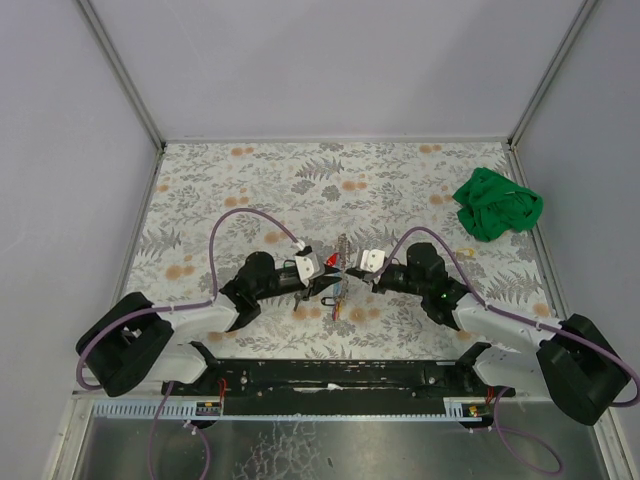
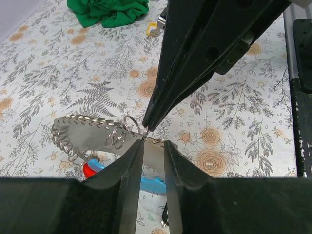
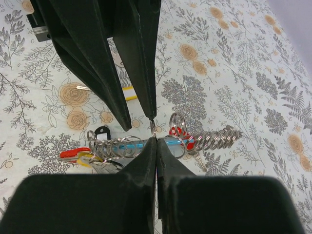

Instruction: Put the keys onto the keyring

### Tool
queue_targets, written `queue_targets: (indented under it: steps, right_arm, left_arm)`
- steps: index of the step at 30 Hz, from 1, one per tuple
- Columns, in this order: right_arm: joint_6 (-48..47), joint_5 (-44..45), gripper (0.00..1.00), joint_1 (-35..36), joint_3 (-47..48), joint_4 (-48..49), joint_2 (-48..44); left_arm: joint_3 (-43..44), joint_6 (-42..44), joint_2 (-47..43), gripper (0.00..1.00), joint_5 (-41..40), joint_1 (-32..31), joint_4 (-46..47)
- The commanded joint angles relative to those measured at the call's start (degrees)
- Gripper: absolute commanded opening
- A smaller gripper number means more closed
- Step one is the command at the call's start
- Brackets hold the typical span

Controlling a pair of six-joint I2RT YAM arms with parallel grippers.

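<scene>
Between the two hands, everything meets at one point. The left hand [image 2: 152, 144] has its fingers narrowly parted beside the wire of the keyring. I judge the gap to be empty, with no key in it. The right hand [image 3: 155, 139] is fully closed, with its tips at a split ring [image 3: 153, 127] of the keyring [image 3: 119, 146]; whether the wire is pinched I cannot tell.

Well apart from both hands, on the right hand's side, a small yellow-capped key [image 2: 153, 29] lies on the counter [image 2: 73, 73] near a green cloth [image 2: 107, 10].

A key is light, stiff and smooth, so it may turn in a pinch. It is better held flat across the cap, with the hole free. The ring is springy wire, and the bunch under it is heavier and may swing.
</scene>
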Motion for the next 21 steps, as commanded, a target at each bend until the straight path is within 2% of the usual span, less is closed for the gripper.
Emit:
queue_targets:
  steps: [1, 21]
  right_arm:
    - [-3.08, -1.17, 0.0, 0.95, 4.51, -2.14, -1.95]
    - [-10.08, 1.49, 0.0, 3.26, 10.69, -15.46, -1.56]
  left_arm:
    - [2.33, 0.65, 0.84, 0.22, 0.34, 0.21, -1.58]
    - [2.62, 5.33, 0.33, 0.25, -0.5, 0.24, -4.94]
